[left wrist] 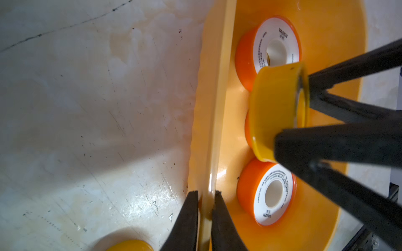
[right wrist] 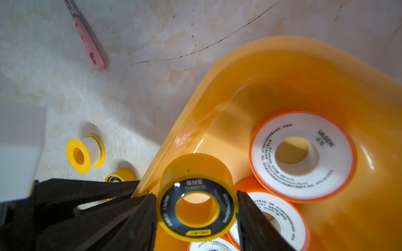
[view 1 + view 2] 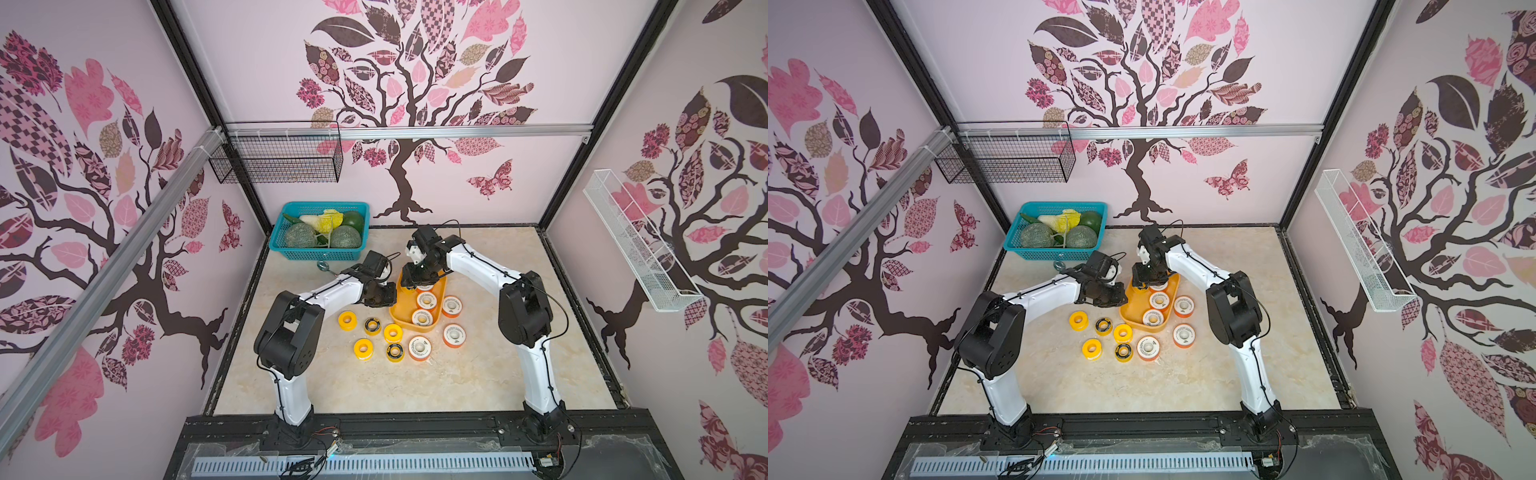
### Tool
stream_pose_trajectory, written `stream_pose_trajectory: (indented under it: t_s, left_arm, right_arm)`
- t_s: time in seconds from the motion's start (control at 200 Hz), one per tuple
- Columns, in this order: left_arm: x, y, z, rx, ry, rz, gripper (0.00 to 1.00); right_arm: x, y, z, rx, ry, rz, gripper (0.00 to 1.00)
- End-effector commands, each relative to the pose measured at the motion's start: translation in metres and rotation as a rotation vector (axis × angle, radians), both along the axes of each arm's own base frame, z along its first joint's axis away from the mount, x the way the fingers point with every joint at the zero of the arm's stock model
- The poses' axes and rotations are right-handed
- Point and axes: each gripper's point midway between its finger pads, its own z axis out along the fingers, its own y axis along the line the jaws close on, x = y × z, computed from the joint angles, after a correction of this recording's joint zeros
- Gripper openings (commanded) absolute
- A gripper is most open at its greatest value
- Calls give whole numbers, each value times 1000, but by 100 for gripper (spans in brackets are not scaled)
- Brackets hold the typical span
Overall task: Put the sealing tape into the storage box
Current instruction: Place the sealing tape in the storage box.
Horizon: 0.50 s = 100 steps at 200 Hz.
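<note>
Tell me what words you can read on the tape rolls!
"VASEN": white label on the orange roll in the box.
"DL389915", upside down, not sure: black label on the yellow roll in the right gripper.
Other small print: too blurred to read.

The marbled tabletop point(image 3: 415, 382) carries the storage box point(image 3: 400, 315), a teal basket point(image 3: 291, 252), loose tape rolls point(image 3: 363, 349) and a pink-handled utensil point(image 2: 88, 43).

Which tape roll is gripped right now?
The yellow roll with the black label, clamped in the right gripper over the box. The rest lie loose on the table or in the box.
</note>
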Motion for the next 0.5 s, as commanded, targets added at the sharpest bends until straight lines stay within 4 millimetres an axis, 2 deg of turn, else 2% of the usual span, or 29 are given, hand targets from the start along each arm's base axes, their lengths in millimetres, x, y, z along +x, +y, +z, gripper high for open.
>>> stream_pose_trajectory:
  t_s: [0.0, 0.495]
  left_arm:
    - [-4, 0, 2, -4, 1, 3, 17]
    - [-5, -1, 1, -6, 7, -1, 16]
  right_arm:
    - [9, 11, -1, 22, -8, -17, 57]
    - [22, 1, -34, -78, -13, -76, 55]
